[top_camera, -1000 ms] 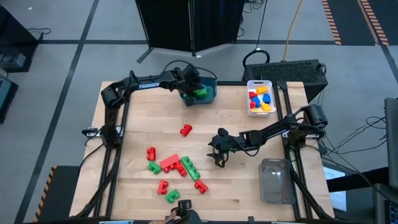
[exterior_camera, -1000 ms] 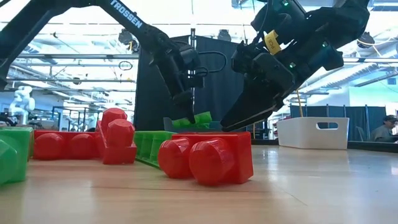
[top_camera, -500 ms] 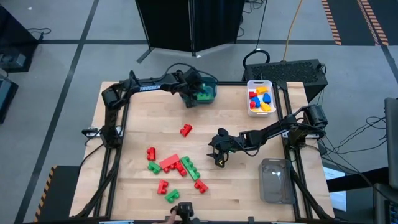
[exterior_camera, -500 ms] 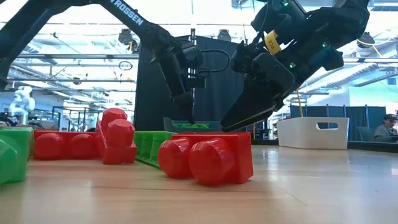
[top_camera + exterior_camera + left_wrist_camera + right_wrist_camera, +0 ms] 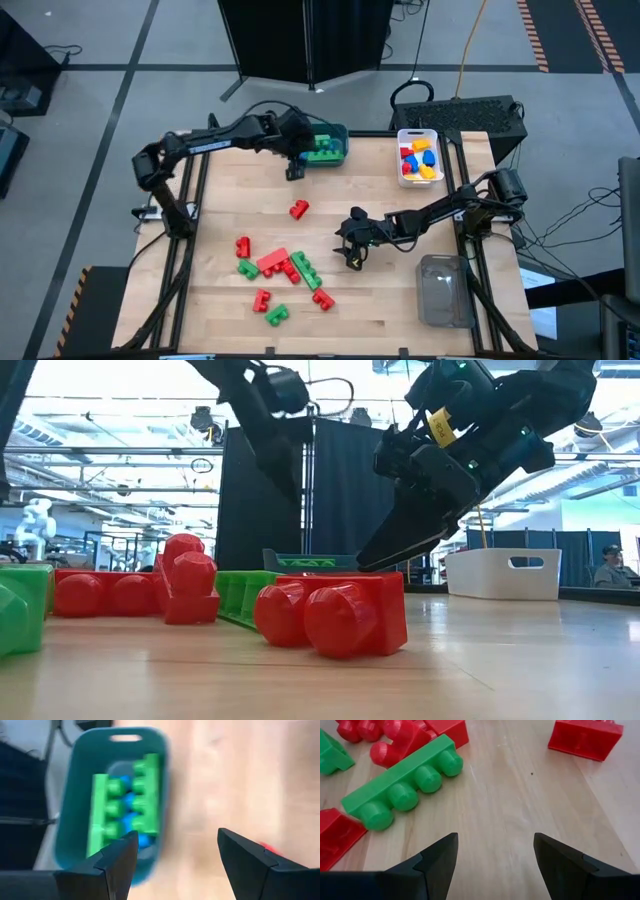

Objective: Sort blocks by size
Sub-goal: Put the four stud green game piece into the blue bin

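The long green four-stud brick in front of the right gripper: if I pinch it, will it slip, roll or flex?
The long green brick looks like rigid moulded plastic, so it probably won't flex. It lies flat on the table with flat sides, so rolling seems unlikely. Its glossy surface may be slippery; a pinch across the narrow width near the middle looks safer than one at an end, where it might swivel.

The left pincer (image 5: 293,168) is hanging at the far side of the tabletop, fingers spread and empty. The right pincer (image 5: 352,255) is hovering mid-tabletop, pointing down, fingers parted and empty too.
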